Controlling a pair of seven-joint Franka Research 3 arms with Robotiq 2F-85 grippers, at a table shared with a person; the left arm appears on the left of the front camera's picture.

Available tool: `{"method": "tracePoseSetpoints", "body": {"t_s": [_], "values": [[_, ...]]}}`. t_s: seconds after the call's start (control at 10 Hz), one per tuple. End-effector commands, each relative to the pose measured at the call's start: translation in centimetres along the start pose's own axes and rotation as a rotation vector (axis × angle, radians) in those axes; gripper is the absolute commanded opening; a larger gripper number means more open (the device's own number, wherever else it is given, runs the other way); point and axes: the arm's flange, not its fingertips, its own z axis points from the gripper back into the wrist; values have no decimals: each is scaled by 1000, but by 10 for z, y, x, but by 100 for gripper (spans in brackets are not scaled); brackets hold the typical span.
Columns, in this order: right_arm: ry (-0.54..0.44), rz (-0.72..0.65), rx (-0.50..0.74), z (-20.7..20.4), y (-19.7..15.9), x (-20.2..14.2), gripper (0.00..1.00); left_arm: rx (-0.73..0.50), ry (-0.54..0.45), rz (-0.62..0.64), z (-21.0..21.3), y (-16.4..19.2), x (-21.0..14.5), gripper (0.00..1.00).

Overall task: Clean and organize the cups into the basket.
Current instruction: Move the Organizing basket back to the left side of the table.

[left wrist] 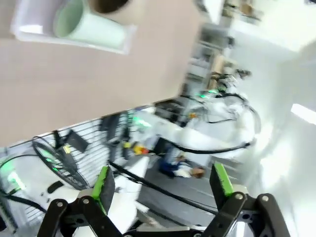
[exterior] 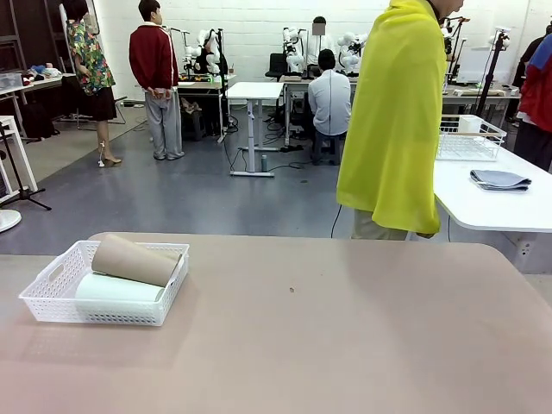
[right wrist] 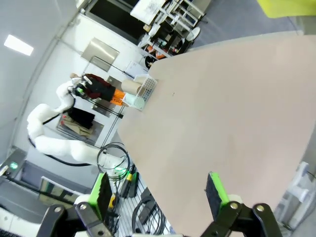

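The white mesh basket (exterior: 53,291) sits at the table's far left. A brown cup (exterior: 134,260) lies on its side across the top of the basket, over a pale mint cup (exterior: 118,288) lying inside. In the left wrist view the mint cup (left wrist: 89,25) and the brown cup (left wrist: 109,5) show at the top edge in the basket (left wrist: 29,29). My left gripper (left wrist: 163,185) is open, raised off the table, with nothing between its fingers. My right gripper (right wrist: 157,191) is open and empty too, high above the table; the basket (right wrist: 148,86) is far off.
A person in a yellow top (exterior: 392,121) stands at the far side of the table, turned away. Behind on the right, a white table (exterior: 492,203) holds a wire basket (exterior: 467,138) and a folded grey cloth (exterior: 500,179). The brown tabletop (exterior: 345,328) is bare but for the white basket.
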Motion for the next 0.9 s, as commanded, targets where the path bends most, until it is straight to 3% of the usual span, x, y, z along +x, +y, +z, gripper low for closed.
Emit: {"method": "tracePoseSetpoints", "body": {"t_s": [0.0,0.2,0.5,0.8], "values": [[-2,18,-10,-3,1,-2,100,-178,21,-20,42,16,-3,100],[-2,18,-10,-3,1,-2,100,-229,30,-50,75,28,-15,100],[-2,18,-10,-3,1,-2,100,-183,106,-176,77,47,-7,100],[-2,18,-10,-3,1,-2,100,-70,-30,-226,67,53,-4,100]]}}
